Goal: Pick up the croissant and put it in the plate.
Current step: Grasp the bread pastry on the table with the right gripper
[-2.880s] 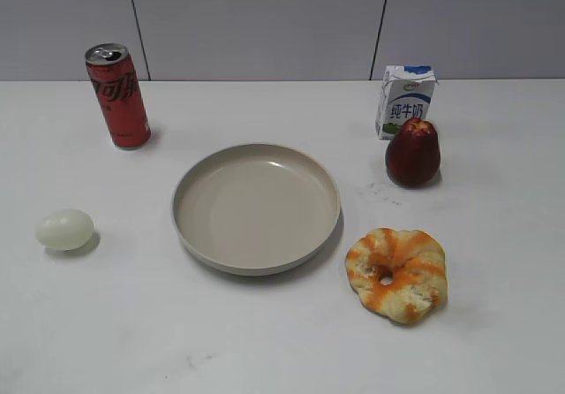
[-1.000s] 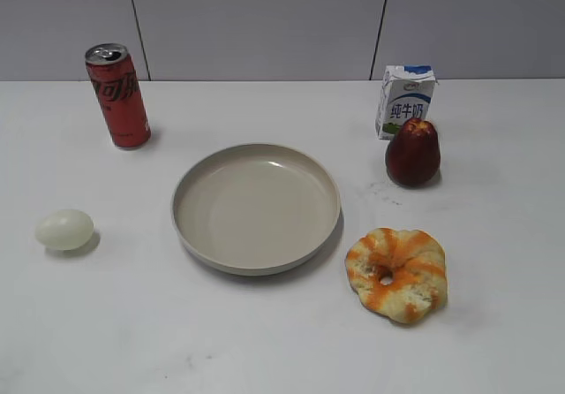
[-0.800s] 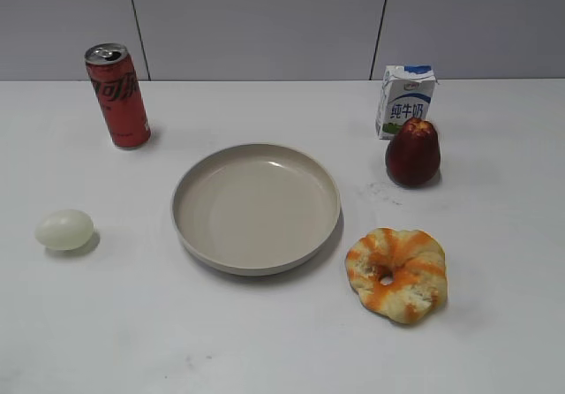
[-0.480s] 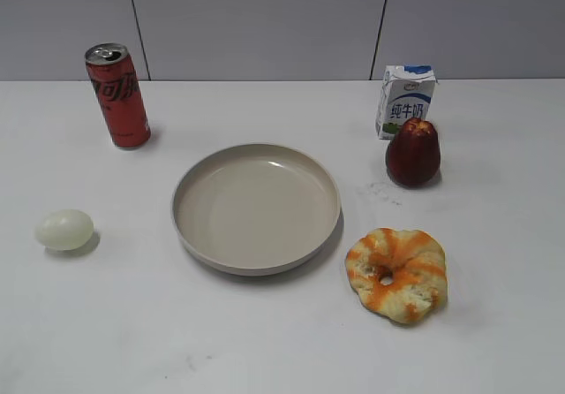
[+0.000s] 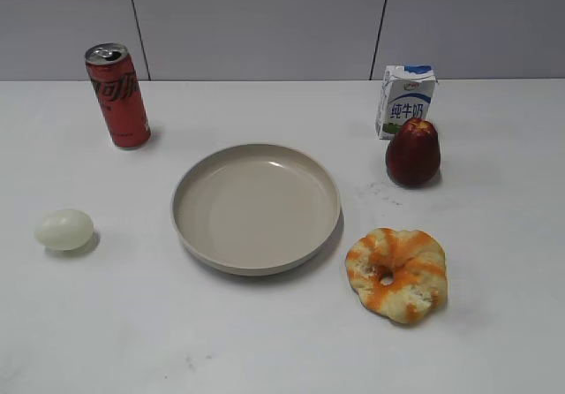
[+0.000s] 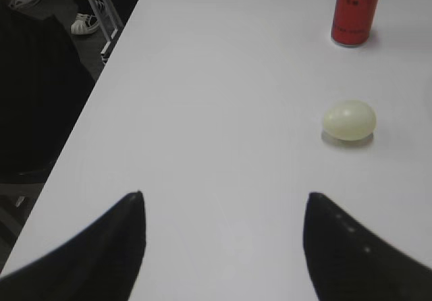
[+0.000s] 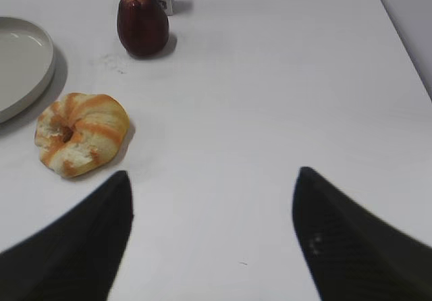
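The croissant [image 5: 396, 273], a curled ring of pale pastry with orange-brown stripes, lies on the white table just right of the plate's front edge. It also shows in the right wrist view [image 7: 82, 133], ahead and left of my right gripper [image 7: 212, 183], which is open and empty above bare table. The round beige-grey plate [image 5: 256, 260] sits empty at the table's middle; its edge shows in the right wrist view [image 7: 42, 71]. My left gripper [image 6: 223, 203] is open and empty over the table's left side. Neither gripper shows in the exterior view.
A pale egg [image 5: 64, 230] lies at the left, also in the left wrist view [image 6: 348, 119]. A red can [image 5: 117, 95] stands at the back left. A milk carton [image 5: 405, 101] and a dark red fruit [image 5: 412, 153] stand at the back right. The table's left edge [image 6: 88, 112] shows.
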Controlling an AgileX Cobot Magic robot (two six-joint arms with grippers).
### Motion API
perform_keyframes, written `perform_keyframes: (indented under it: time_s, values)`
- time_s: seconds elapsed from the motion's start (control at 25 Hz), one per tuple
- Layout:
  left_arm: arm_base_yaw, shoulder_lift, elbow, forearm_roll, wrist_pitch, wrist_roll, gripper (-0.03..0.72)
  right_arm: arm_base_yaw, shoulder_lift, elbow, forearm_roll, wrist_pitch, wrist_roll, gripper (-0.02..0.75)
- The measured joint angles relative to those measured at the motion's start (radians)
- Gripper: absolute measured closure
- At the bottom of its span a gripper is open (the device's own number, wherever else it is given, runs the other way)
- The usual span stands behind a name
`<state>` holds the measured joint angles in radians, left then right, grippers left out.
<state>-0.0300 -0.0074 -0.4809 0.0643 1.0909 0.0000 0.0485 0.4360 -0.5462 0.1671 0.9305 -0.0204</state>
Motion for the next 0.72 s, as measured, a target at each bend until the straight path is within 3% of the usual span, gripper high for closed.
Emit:
perform_keyframes:
  time_s: [0.32, 0.52, 0.6, 0.72]
  values:
    - [0.0, 0.0, 0.0, 0.0, 0.0, 0.0, 0.136, 0.0, 0.485, -0.131, 0.244, -0.019, -0.258, 0.144]
    - [0.0, 0.0, 0.0, 0.0, 0.0, 0.0, 0.136, 0.005, 0.754, -0.243, 0.292, -0.023, -0.334, 0.145]
    - [0.0, 0.0, 0.0, 0.0, 0.0, 0.0, 0.136, 0.037, 0.833, -0.275, 0.286, -0.031, -0.34, 0.146]
    - [0.0, 0.0, 0.0, -0.001, 0.0, 0.0, 0.136, 0.181, 0.969, -0.319, 0.228, -0.092, -0.318, 0.146]
